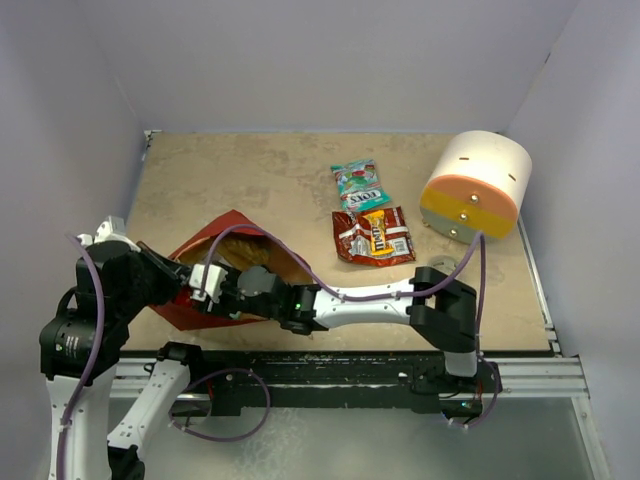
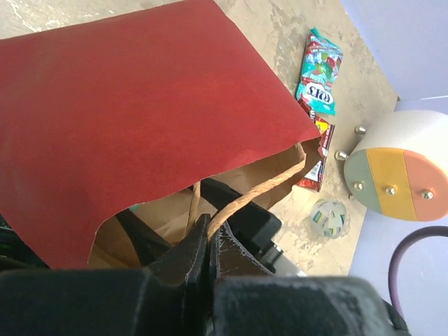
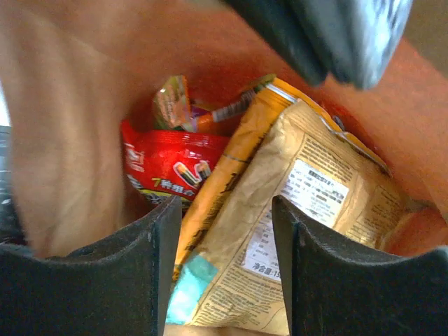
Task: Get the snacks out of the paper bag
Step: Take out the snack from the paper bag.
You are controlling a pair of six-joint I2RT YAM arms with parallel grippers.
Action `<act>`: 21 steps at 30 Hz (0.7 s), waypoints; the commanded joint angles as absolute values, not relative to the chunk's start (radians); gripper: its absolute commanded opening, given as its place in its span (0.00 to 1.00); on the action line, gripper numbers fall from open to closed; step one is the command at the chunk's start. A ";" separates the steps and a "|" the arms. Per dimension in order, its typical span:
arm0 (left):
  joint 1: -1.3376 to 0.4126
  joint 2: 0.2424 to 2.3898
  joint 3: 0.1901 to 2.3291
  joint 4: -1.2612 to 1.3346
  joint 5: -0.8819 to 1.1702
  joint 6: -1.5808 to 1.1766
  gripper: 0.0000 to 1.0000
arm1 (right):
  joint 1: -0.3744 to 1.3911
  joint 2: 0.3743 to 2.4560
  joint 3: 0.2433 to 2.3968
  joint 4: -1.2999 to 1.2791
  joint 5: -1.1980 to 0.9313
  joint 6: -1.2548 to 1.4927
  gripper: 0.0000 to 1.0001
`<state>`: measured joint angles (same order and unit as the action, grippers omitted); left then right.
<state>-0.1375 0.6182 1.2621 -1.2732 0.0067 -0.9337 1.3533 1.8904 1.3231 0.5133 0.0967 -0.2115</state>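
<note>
The paper bag (image 1: 215, 250), red outside and brown inside, lies at the front left with its mouth facing right. My left gripper (image 2: 205, 234) is shut on its string handle (image 2: 245, 196) and holds the mouth up; it also shows in the top view (image 1: 200, 285). My right gripper (image 3: 227, 231) is open inside the bag, and also shows in the top view (image 1: 245, 282). An orange-tan snack packet (image 3: 294, 210) lies between its fingers. A red packet (image 3: 171, 168) and a small multicoloured packet (image 3: 175, 101) lie deeper in. A teal packet (image 1: 358, 185) and a red-silver packet (image 1: 375, 235) lie on the table.
A white cylinder with an orange-yellow band (image 1: 475, 185) stands at the back right. A small clear container lies near its base. Walls close in the table on the left, back and right.
</note>
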 commanded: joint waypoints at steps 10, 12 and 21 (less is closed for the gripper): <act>-0.137 0.622 1.237 -1.220 0.074 -0.962 0.00 | 1.312 2.023 1.468 0.535 0.333 -0.124 0.73; -0.137 0.628 1.236 -1.219 0.078 -0.954 0.00 | 1.295 2.041 1.485 0.517 0.353 -0.089 0.76; -0.137 0.627 1.224 -1.224 0.075 -0.937 0.00 | 1.216 2.062 1.507 0.466 0.348 -0.039 0.67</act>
